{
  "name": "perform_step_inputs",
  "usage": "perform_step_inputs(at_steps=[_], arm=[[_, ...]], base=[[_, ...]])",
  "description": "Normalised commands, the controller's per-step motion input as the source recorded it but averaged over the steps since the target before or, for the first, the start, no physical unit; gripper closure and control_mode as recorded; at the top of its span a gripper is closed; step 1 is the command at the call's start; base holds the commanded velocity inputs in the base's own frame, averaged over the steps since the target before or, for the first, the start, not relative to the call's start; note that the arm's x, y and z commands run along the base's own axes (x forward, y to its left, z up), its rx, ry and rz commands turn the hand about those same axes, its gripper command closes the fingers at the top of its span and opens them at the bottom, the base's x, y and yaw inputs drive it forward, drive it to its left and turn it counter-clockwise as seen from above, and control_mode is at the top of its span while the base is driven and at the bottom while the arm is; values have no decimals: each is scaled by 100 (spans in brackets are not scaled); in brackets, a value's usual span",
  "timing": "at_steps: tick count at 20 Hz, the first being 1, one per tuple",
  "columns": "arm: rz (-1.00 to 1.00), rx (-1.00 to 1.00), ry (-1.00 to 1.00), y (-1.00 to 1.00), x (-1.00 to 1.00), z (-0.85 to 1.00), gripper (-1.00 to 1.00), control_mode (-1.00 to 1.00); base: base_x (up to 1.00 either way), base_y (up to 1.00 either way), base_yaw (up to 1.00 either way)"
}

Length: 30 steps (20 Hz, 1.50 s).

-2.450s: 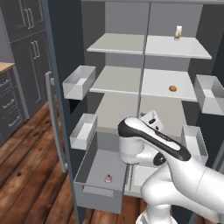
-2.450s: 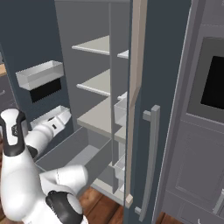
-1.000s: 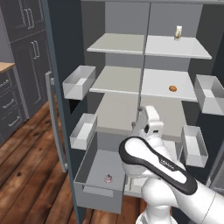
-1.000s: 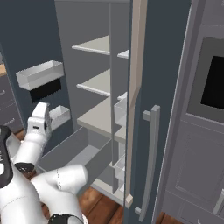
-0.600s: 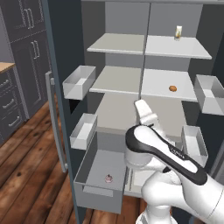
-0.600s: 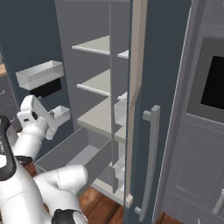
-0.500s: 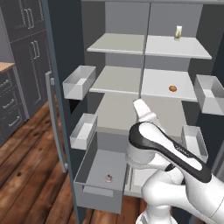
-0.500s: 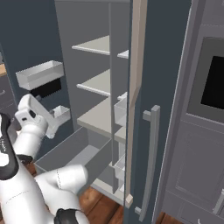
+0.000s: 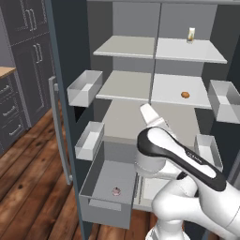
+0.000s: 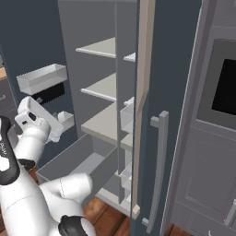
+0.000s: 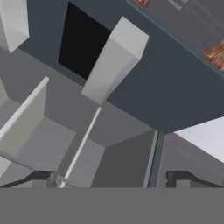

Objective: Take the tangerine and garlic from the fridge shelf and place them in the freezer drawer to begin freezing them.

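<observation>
The tangerine (image 9: pixel 185 94) lies on the right half of the middle fridge shelf (image 9: pixel 165 90), above and to the right of my hand (image 9: pixel 151 114). The garlic (image 9: pixel 116 191) rests on the floor of the freezer drawer (image 9: pixel 105 210), which is pulled out at the bottom. My hand hangs in front of the lower shelf, above the drawer's back edge, and also shows as a white block (image 10: pixel 38 119) in the right base view. In the hand view my gripper (image 11: pixel 111 178) is open, its dark fingertips (image 11: pixel 42 177) wide apart with nothing between them.
A pale carton (image 9: pixel 191 33) stands on the top shelf. Door bins hang on the left door (image 9: pixel 84 87) (image 9: pixel 89 139) and on the right side (image 9: pixel 224 100) (image 9: pixel 206 149). The open right door's edge (image 10: pixel 143 92) and an oven (image 10: pixel 225 87) stand to the right.
The hand has risen a little from over the drawer and swung left in front of the lower shelf. The garlic and the tangerine have stayed where they were.
</observation>
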Motion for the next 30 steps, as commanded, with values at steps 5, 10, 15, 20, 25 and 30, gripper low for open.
perform_step_inputs(at_steps=[5, 10, 15, 20, 25, 30], arm=[[-20, -20, -3, 31, 2, 24, -100, -100], [-22, -62, -2, 0, -27, 36, -100, -100], [-24, -67, 0, 0, -45, 49, -100, -100], [-22, -64, 3, 0, -46, 69, -100, -100], [-17, -49, 23, 0, -57, 67, -100, -100], [-9, -23, 45, -3, -62, 94, -100, -100]], base=[[0, 0, 0], [0, 0, 0], [0, 0, 0], [0, 0, 0], [0, 0, 0], [0, 0, 0]])
